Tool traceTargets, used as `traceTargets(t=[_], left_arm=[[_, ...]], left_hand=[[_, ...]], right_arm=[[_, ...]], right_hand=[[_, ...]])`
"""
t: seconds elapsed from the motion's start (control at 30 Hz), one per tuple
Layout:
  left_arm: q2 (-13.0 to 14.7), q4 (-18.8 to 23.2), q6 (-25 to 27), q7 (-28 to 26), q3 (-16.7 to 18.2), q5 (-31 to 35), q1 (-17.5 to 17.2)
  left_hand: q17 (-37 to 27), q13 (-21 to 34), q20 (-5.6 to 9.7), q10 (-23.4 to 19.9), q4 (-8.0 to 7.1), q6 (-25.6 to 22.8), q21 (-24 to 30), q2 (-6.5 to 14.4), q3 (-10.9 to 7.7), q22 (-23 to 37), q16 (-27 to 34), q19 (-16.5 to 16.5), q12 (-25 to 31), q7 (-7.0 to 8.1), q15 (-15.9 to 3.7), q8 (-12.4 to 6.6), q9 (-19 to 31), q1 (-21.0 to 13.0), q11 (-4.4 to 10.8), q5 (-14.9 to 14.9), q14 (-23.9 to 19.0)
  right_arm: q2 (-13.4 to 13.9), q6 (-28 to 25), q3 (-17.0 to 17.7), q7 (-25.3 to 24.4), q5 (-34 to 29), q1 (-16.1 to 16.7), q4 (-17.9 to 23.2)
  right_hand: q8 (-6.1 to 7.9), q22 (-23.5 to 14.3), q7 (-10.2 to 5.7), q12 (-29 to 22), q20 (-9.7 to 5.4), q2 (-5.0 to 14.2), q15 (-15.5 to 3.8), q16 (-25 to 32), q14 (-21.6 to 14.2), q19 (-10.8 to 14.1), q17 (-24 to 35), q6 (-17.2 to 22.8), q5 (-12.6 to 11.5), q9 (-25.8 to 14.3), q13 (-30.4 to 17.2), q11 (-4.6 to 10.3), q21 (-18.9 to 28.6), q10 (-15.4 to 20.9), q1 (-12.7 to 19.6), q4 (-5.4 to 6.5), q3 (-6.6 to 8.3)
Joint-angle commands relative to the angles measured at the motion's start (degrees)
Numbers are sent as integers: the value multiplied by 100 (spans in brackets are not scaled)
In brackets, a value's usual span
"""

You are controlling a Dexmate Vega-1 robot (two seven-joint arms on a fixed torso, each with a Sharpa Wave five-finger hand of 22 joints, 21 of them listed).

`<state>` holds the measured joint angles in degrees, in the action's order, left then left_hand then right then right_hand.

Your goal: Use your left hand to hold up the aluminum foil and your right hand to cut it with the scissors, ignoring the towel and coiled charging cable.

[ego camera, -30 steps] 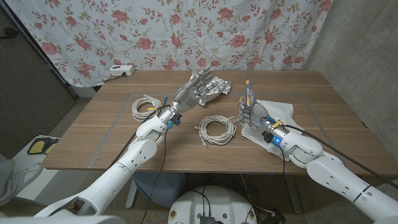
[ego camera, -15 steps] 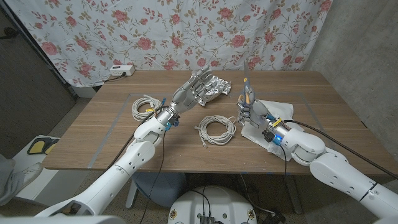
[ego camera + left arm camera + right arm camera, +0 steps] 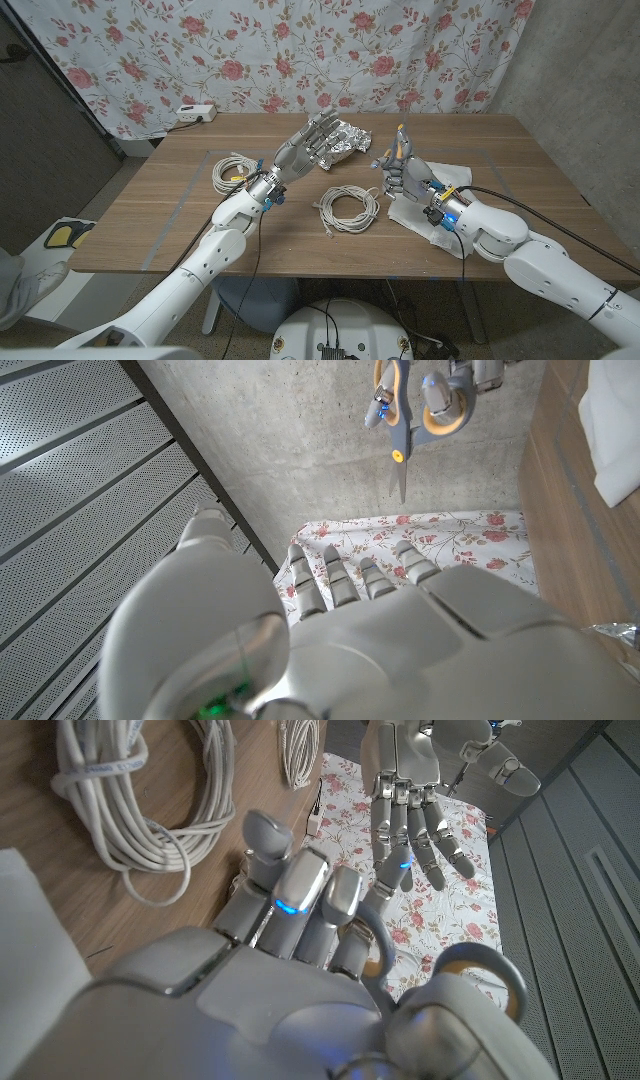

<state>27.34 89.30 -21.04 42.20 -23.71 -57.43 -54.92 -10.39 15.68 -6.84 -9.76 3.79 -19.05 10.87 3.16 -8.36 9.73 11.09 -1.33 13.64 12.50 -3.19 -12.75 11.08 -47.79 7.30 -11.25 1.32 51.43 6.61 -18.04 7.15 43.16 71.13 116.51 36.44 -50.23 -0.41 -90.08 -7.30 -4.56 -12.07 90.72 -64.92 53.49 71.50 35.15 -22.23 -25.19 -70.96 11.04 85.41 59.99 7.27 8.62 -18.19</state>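
My left hand [image 3: 306,146] is not holding the aluminum foil [image 3: 343,139], lying upper centre, fingers now spread and empty, while my right hand [image 3: 400,172] still grips the scissors [image 3: 399,146] upright, so grasping comes first.

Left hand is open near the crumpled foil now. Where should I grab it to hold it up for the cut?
Probably the near end of the aluminum foil, beside the left hand: come in from that side and pinch a raised fold, leaving the far end toward the scissors free.
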Motion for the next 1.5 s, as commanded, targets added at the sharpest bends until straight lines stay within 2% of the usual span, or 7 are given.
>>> traceTargets(t=[0.03, 0.1, 0.17, 0.43, 0.93, 1.3, 1.5], left_arm=[[-10, -49, -11, 109, -12, -29, 33], [-20, -70, 7, 127, -28, -31, 51], [-27, -80, 7, 126, -33, -25, 56], [-33, -93, 18, 94, -32, -15, 55], [-1, -133, -21, 18, 83, -51, -4], [279, 18, -156, -321, 323, 146, -177], [523, 187, -357, -659, 534, 361, -358]], left_hand=[[-16, 13, 18, -93, 14, -78, 18, 55, 3, 21, 25, 9, 65, 9, -14, -42, 6, 14, 27, -27, -52], [-16, 9, 20, -119, 16, -113, 18, 58, 4, 21, 34, 8, 75, 8, -22, -48, 6, 15, 34, -27, -80], [-15, 6, 21, -142, 20, -148, 17, 62, 3, 20, 34, 8, 83, 6, -42, -54, 7, 14, 38, -28, -87], [-14, -3, 28, -179, 31, -212, 15, 71, 2, 20, 37, 8, 96, 12, -54, -55, 7, 8, 40, -30, -119], [-17, -19, 27, -92, 35, -93, 12, 79, 14, 20, 24, 6, 57, 5, -51, 37, 6, 30, 40, -29, -123], [-19, -27, 27, -68, 33, -67, 10, 76, 28, 20, 19, 9, 46, 8, -38, 67, 6, 53, 21, -27, -122], [-36, -38, -18, 9, -13, 218, -1, 46, 95, 22, 23, 44, 20, -127, -10, 195, 3, 186, 29, -4, -138]], right_arm=[[224, -68, 87, 73, -61, 20, 204], [329, -67, 103, 245, -66, -28, 194], [348, -110, 135, 122, -106, 4, 257], [568, -134, 150, 379, -213, -94, 326], [570, -63, 168, 142, -520, -32, 479], [674, -52, 196, 427, -338, -30, 443], [823, -196, 169, 614, -279, -89, 485]], right_hand=[[-607, 34, 772, -10, -200, -23, 3, 10, -103, 93, 4, -1293, -33, 409, -6, -39, -8, -22, 209, -130, -100], [-904, 133, 761, 108, -221, -51, 6, 2, -126, 122, 1, -1611, -34, 619, 84, -50, -79, -220, 239, -128, -110], [-1005, 130, 764, 149, -216, -74, 7, -6, -120, 115, -2, -1574, -35, 763, 108, -30, -86, -292, 234, -115, -120], [-1203, 60, 894, 82, -169, -147, 13, -11, -66, 4, -2, -1495, -45, 1041, 33, -46, -86, -352, 250, -109, -130], [-1215, -67, 847, -17, -203, 97, 3, 4, -123, 48, 0, -559, -69, 1285, -1, -21, 18, -191, 911, -245, 19], [-1273, -118, 893, -6, -221, 110, 5, -5, -150, 48, 0, -492, 1, 1189, 0, -27, 21, -197, 1008, -215, -50], [-1404, -61, 948, 6, -202, 46, 9, -18, -117, 43, -3, -606, 30, 1193, 3, -41, -38, -247, 913, -145, -117]])
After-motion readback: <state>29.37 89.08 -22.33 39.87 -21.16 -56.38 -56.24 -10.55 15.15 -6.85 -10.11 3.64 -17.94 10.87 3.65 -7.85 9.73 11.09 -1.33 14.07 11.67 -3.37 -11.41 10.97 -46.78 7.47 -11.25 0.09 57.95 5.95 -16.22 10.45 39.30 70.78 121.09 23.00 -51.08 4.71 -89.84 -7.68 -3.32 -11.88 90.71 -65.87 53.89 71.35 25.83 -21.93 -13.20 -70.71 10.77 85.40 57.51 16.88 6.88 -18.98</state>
